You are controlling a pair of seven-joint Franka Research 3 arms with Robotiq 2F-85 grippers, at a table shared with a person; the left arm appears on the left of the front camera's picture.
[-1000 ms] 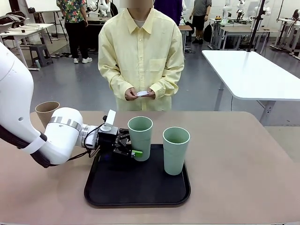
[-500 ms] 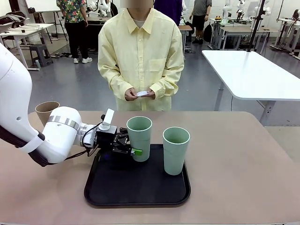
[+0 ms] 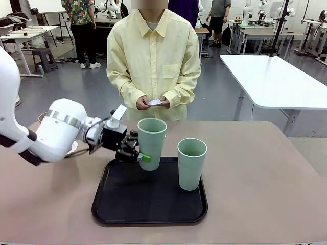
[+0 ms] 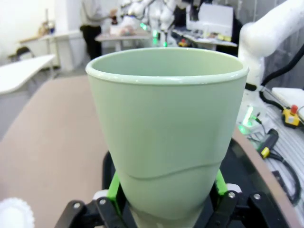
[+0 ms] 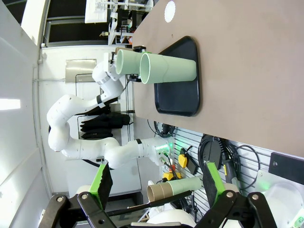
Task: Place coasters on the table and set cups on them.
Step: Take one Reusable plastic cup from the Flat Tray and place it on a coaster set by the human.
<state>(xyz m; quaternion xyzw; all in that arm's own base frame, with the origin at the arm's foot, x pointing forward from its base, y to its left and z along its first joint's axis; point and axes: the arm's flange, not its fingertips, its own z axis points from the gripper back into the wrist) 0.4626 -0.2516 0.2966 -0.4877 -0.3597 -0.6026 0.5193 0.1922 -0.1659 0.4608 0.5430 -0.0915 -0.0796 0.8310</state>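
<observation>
Green cup [image 3: 152, 139] upright, mouth up, pinched in left gripper [image 3: 147, 155]; second green cup [image 3: 192, 164] upright; one coaster [image 5: 169, 10]; right gripper [image 5: 154, 183] spread wide.

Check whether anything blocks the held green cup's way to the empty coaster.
Nothing visible does. The left pincer holds the green cup over the tray, and only bare table lies between it and the coaster. The second green cup stands on the opposite side.

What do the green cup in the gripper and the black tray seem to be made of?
Held green cup: probably matte plastic or melamine; even pale colour, smooth moulded rim, no glare. Black tray: likely hard plastic; faint sheen, raised moulded rim.
</observation>
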